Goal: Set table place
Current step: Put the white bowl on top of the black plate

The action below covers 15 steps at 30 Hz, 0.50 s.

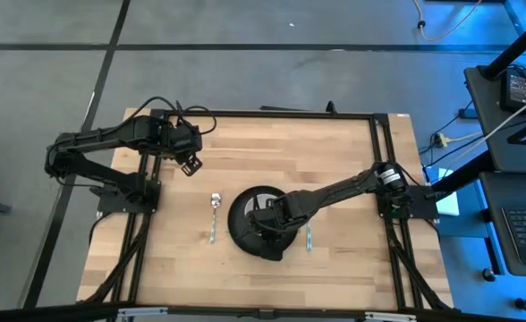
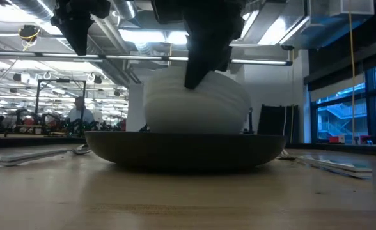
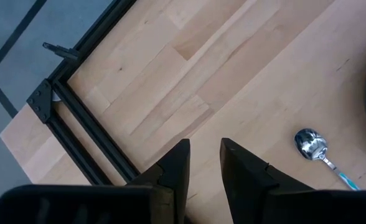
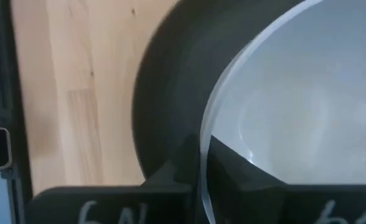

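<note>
- We take the table [image 1: 335,161] as the largest element: a pale wood-strip top inside a thin black frame, filling the middle of the high view and carrying everything else.
- On it we find a dark plate [image 1: 243,224], round and shallow, a little toward the near edge from the table's centre; the low view shows it flat on the wood [image 2: 188,150].
- Inside the plate we see a white bowl [image 2: 197,102], its thin pale rim curving over the plate's dark surface in the right wrist view [image 4: 295,112].
- The right gripper [image 4: 203,163] reaches from the right side of the table to the plate; its two fingers pinch the bowl's rim, one on each side of the wall.
- The left gripper [image 3: 201,163] hangs above bare wood toward the far left corner of the table, well apart from the plate, holding nothing, its fingers slightly parted.
- A spoon [image 1: 215,213] lies just left of the plate, bowl end toward the far edge.
- A second slim utensil [image 1: 309,237] lies just right of the plate; we cannot tell its kind.
</note>
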Available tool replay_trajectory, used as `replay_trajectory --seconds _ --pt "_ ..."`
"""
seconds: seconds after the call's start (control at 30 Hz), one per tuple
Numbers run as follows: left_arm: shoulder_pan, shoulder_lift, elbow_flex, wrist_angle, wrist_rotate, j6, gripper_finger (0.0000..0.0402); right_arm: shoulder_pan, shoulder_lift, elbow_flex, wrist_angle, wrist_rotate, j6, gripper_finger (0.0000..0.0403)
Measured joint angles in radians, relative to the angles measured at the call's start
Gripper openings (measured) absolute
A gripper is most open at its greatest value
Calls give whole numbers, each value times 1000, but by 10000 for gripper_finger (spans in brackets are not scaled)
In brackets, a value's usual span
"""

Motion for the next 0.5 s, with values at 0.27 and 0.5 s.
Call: replay_trajectory --seconds 0.27,0.5 --pt "0 0 0 0 0 0 82 1 31 0 20 -6 52 49" --pt "0 0 0 0 0 1 82 1 77 0 39 -28 90 54"
